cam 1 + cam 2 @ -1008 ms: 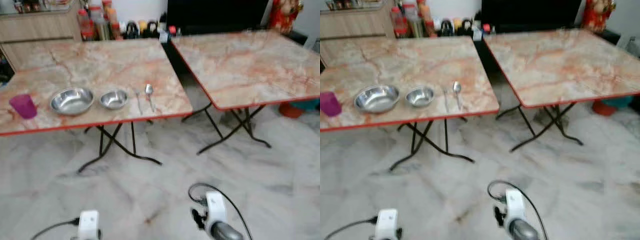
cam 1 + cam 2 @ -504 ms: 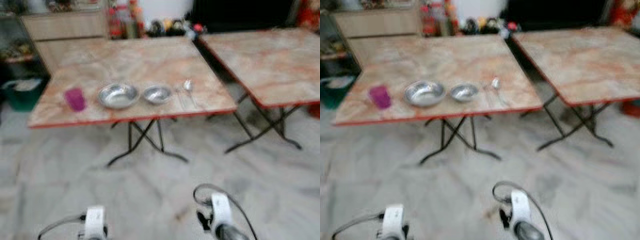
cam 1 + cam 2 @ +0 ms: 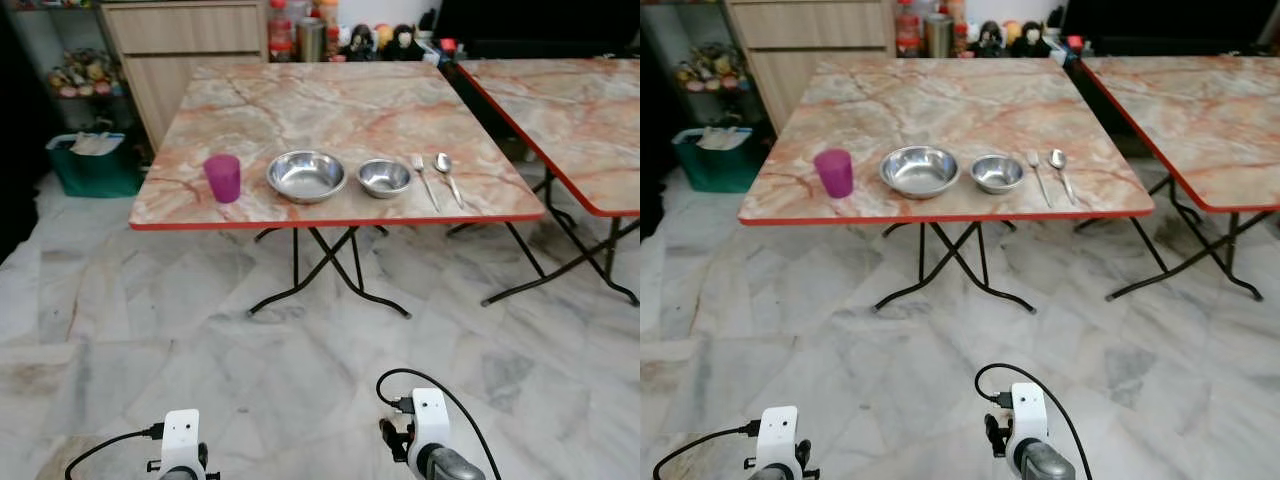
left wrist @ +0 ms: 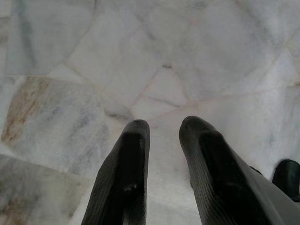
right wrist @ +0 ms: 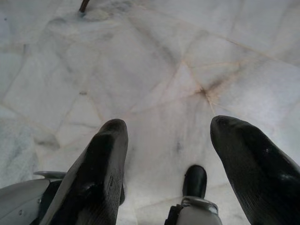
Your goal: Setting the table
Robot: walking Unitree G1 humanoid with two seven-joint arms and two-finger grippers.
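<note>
- Left pincer (image 4: 161,129): hangs low at the robot's side, aimed at the marble floor (image 4: 187,56). Its two black fingers (image 4: 126,164) stand slightly parted and hold nothing — an idle carry posture, suited to walking.
- Right pincer (image 5: 166,129): also hangs toward the floor, fingers spread wide with bare tile between them, nothing held. Judged reason: both arms are kept down and clear while the robot closes on the work area.
- Distance to work: both wrists sit at the bottom of the head views, well apart from the table (image 3: 300,95); nothing is within reach yet, and an approach is judged to be the step in hand.
- Table: a folding marble-pattern top with a red edge on crossed black legs. A second table (image 3: 570,110) of the same kind stands just beside it on the robot's right, with nothing on the part in view.
- Tableware — laid in one row along the near edge, apart from each other:
  - purple cup (image 3: 222,178), upright, at the robot's left end;
  - large steel bowl (image 3: 306,176), next;
  - small steel bowl (image 3: 384,177), next;
  - fork (image 3: 425,180) and spoon (image 3: 447,176), side by side, handles toward the robot.
- The near-edge row likely keeps each piece easy to reach from the front.
- Background: a wooden cabinet (image 3: 180,40) and a green bin (image 3: 95,165) stand beyond the table's left side.
</note>
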